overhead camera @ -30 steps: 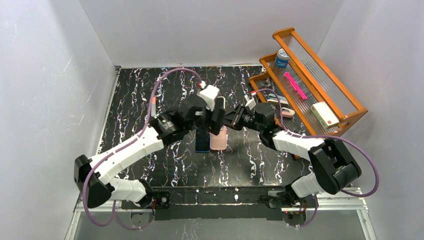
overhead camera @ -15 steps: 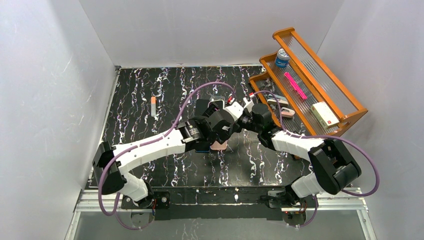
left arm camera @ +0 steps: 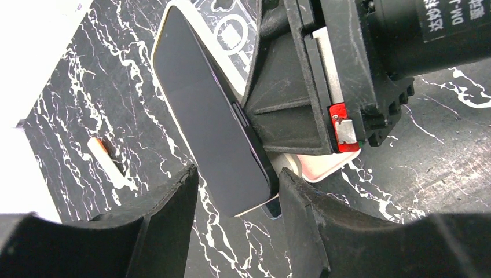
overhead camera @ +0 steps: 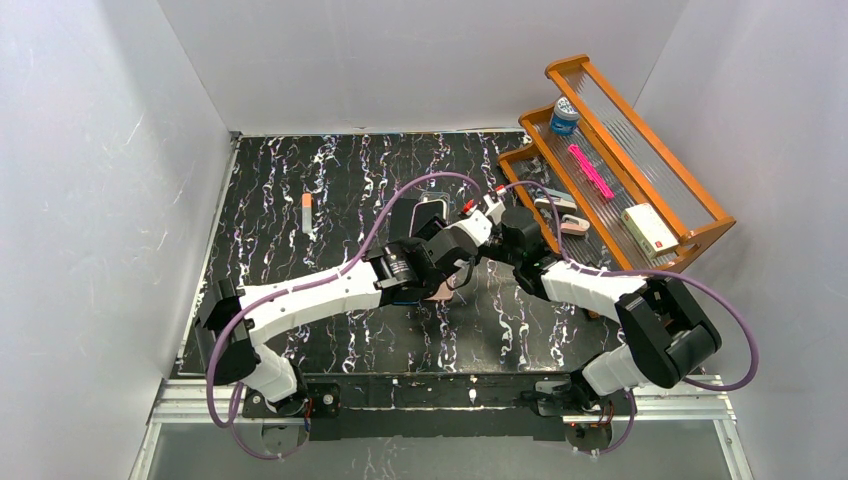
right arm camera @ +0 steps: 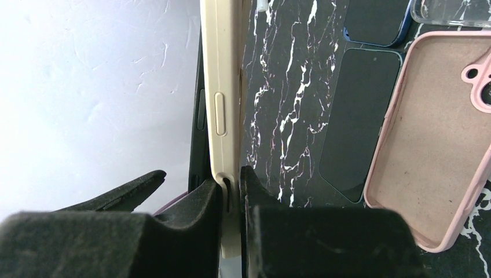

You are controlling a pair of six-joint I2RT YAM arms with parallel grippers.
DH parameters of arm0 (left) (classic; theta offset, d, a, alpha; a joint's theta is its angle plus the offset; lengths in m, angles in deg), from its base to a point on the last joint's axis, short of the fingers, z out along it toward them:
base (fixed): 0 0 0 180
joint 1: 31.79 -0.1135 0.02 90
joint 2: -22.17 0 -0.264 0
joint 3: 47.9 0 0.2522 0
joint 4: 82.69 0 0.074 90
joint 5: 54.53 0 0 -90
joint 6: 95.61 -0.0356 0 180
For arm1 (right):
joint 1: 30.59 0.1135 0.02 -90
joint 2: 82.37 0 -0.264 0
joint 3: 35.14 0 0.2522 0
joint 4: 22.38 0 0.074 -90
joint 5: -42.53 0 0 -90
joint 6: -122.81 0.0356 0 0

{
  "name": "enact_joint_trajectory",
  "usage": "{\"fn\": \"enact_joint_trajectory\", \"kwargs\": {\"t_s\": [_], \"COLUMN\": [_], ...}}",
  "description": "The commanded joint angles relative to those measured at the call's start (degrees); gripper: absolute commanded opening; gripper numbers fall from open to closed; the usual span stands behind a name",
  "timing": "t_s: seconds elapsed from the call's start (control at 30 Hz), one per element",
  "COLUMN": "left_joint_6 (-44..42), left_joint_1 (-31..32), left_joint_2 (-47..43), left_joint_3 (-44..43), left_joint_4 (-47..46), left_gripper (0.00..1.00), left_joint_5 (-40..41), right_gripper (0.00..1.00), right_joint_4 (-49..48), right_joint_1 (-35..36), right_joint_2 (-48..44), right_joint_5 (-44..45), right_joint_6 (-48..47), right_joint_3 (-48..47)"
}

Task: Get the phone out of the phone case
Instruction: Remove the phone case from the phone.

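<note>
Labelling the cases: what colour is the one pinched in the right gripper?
The case is cream; the right wrist view shows it best.

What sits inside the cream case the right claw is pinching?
A dark phone, its near end standing clear of the cream case. The right claw hides the rest of the case's inside.

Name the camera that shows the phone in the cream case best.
Left wrist: the phone shows its dark screen mid-frame, between the fingers of the left gripper, against the cream case. Right wrist shows only a dark sliver behind the case's edge. The top view shows it small, largely covered by the arms.
</note>
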Motion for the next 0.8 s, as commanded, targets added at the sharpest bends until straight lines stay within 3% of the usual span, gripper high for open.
{"fn": "enact_joint_trajectory", "kwargs": {"t_s": [0.0,0.33,0.67,0.77], "left_joint_6": [-0.6,-0.3,0.9,1.5], "left_joint_1": [0.1,0.2,0.9,1.0], "left_joint_2": [0.4,4.1,1.9,0.6], "left_joint_3": [-0.2,2.7,3.3,3.2], "left_joint_4": [-0.7,-2.9,-2.8,-2.9], "left_gripper": [0.52,0.5,0.03,0.0], "left_joint_5": [4.9,8.8,7.9,6.3], "right_gripper": [0.01,0.01,0.01,0.01], "right_joint_4": [-6.3,-9.4,-7.6,-7.2], "right_joint_1": [0.8,1.6,1.6,1.6], "right_joint_2": [-0.2,-1.3,-1.2,-0.2], "right_joint_5": [-0.9,-0.3,3.0,2.8], "right_joint_6": [0.9,4.5,3.1,2.4], "right_joint_3": [-3.5,-2.3,-1.2,-1.3]}}
